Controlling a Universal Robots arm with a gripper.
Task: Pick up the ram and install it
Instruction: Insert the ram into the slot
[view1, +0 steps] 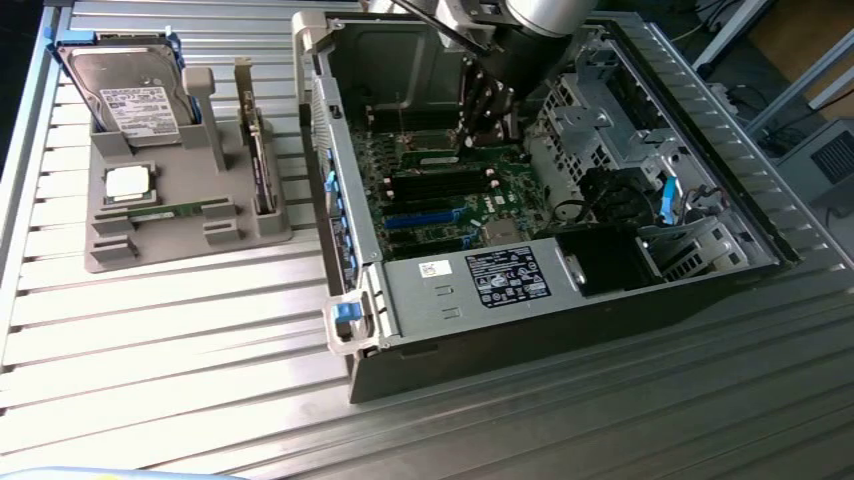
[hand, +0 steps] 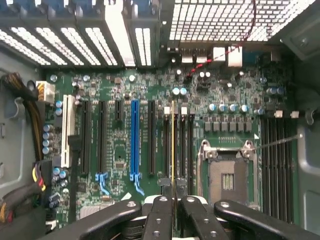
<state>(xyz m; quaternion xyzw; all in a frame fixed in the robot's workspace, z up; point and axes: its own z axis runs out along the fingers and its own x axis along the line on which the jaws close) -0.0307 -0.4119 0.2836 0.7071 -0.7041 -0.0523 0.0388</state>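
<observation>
A: How many sticks do you count?
B: Two. The ram (hand: 173, 145) sits clamped edge-on in my one gripper (hand: 173, 202), jutting beyond its fingertips over the motherboard (hand: 120, 150) slots.
A: The other?
B: One twin stick (view1: 167, 210) lies well apart from the gripper, on the grey holder (view1: 200, 235)

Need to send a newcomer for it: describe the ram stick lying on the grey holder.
At the exterior view's left, beside the computer case, sits a grey holder. The ram stick lies flat on it by the square silver chip: the only long green strip there.
</observation>
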